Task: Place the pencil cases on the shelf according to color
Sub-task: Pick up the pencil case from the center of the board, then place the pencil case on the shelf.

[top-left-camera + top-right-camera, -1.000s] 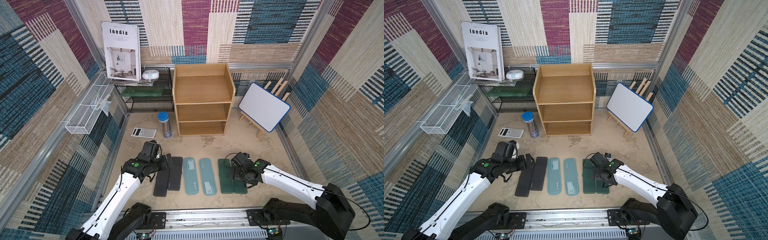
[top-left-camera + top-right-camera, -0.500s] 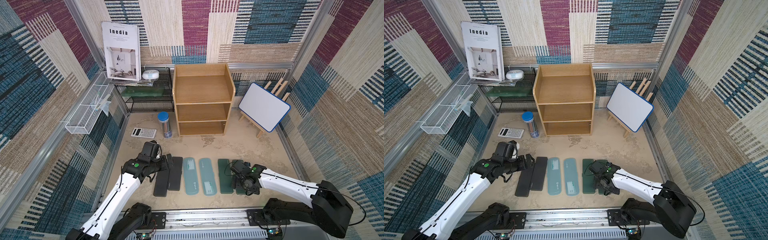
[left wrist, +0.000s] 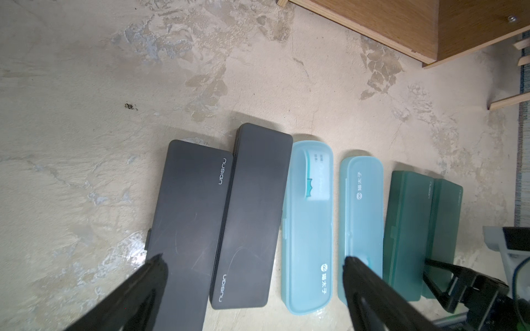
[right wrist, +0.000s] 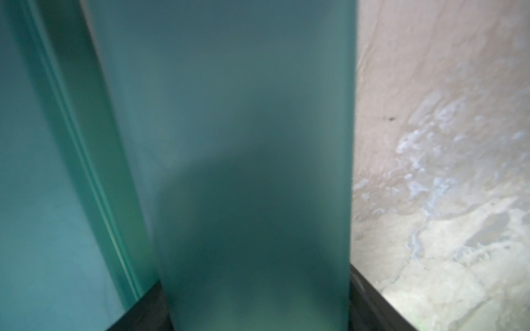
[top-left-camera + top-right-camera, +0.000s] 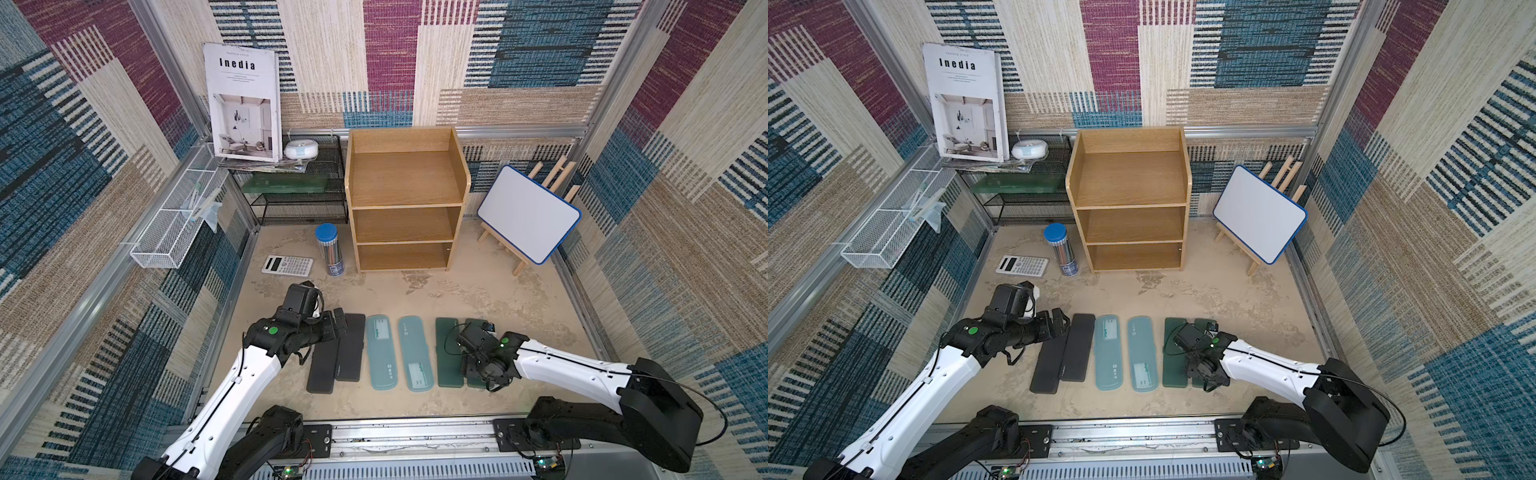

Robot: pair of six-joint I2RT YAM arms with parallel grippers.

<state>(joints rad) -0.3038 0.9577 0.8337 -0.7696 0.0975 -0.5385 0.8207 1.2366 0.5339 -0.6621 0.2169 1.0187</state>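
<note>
Mottled beige tabletop (image 5: pixel 478 299) is enclosed by patchwork walls (image 5: pixel 519 62); left gripper (image 3: pixel 253 258) is held wide over black cases (image 5: pixel 336 357); green case (image 4: pixel 243 143) is clamped by right gripper (image 4: pixel 255 275).

"Inedia" is printed on the white magazine cover (image 5: pixel 243 99). "nusign" is lettered on the outer black pencil case (image 3: pixel 186 229) and the inner black pencil case (image 3: pixel 252 215). Chinese characters are printed on the two light blue pencil cases (image 3: pixel 308 243).

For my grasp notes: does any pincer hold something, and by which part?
The right pincer straddles the outermost dark green case across its long edges, near its robot-side end; a firm hold cannot be told. The left pincer holds nothing.
</note>
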